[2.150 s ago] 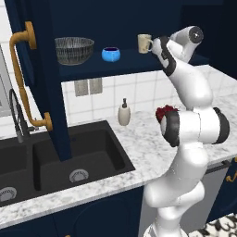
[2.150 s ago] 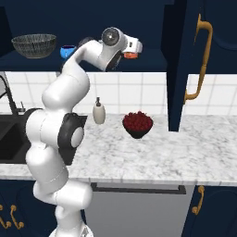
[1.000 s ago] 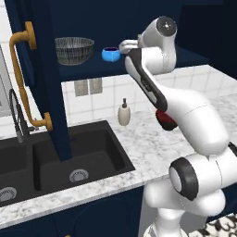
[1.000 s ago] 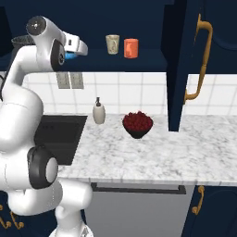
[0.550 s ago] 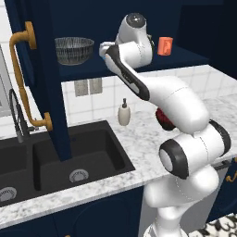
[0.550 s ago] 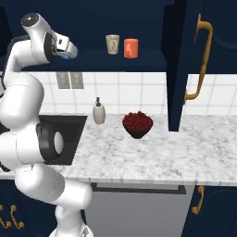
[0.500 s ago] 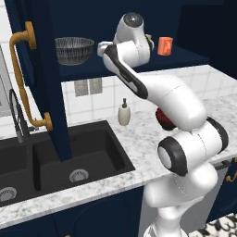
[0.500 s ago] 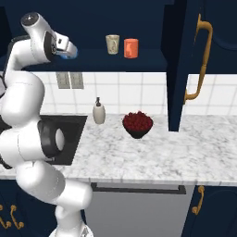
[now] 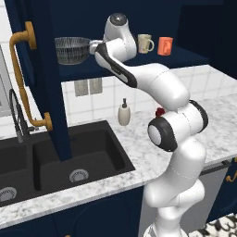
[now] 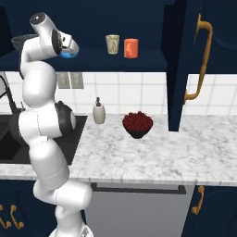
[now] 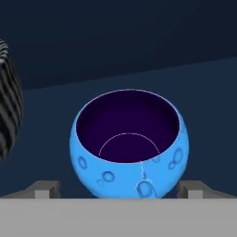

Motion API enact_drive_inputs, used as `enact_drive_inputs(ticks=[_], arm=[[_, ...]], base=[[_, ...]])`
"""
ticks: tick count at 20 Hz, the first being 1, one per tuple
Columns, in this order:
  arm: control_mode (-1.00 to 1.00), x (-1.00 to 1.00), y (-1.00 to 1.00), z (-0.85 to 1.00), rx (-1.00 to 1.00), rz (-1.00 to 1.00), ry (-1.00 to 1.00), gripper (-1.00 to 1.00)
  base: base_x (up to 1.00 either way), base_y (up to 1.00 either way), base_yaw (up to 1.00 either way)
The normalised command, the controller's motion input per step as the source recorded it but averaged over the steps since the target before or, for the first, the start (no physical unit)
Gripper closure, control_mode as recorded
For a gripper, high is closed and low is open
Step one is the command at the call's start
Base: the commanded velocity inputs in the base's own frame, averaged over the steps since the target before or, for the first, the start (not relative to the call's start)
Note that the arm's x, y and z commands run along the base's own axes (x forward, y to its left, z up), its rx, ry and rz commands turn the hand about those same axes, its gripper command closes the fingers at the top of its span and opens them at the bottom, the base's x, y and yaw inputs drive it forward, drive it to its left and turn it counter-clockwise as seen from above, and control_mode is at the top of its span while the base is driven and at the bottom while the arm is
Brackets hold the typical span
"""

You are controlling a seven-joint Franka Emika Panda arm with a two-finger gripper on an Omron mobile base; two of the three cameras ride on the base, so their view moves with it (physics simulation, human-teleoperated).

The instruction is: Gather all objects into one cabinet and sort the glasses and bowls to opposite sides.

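Observation:
Seen from the hand, the small bright blue bowl [image 11: 127, 148] sits upright on the cabinet shelf [image 11: 203, 92]. My gripper [image 11: 119, 190] is open, with one fingertip on each side of the bowl and a little apart from it. The grey wire-mesh bowl [image 11: 7, 120] stands just to its left. In the left base view the wire-mesh bowl [image 9: 71, 48] is at the shelf's left end, and the cream mug [image 9: 144, 43] and orange mug [image 9: 165, 46] stand together to the right. From the right base view the blue bowl [image 10: 70, 54] peeks out at the hand.
The cabinet's tall door [image 9: 34, 78] with its brass handle hangs open at the left, above the black sink [image 9: 69, 157] and faucet [image 9: 16, 113]. A soap dispenser [image 10: 98, 111] and a dark bowl of red fruit [image 10: 137, 124] stand on the marble counter [image 10: 185, 152]. Another open door [image 10: 183, 69] is on the right.
The arm has swung left along the shelf, uncovering both mugs, and the hand has settled with its open jaws around the blue bowl. None of the objects has moved.

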Motion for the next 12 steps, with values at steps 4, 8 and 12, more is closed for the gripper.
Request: enact_drive_inputs(ticks=[4,8,12], arm=[[-1.0,0.39,0.0,-0.07,0.0,0.0,0.0,-1.0],[-1.0,0.0,0.0,-0.04,0.0,0.0,0.0,-1.0],[-1.0,-0.01,0.0,-0.12,0.0,0.0,0.0,-1.0]], base=[[0.0,0.0,0.0],[0.0,0.0,0.0],[0.0,0.0,0.0]])
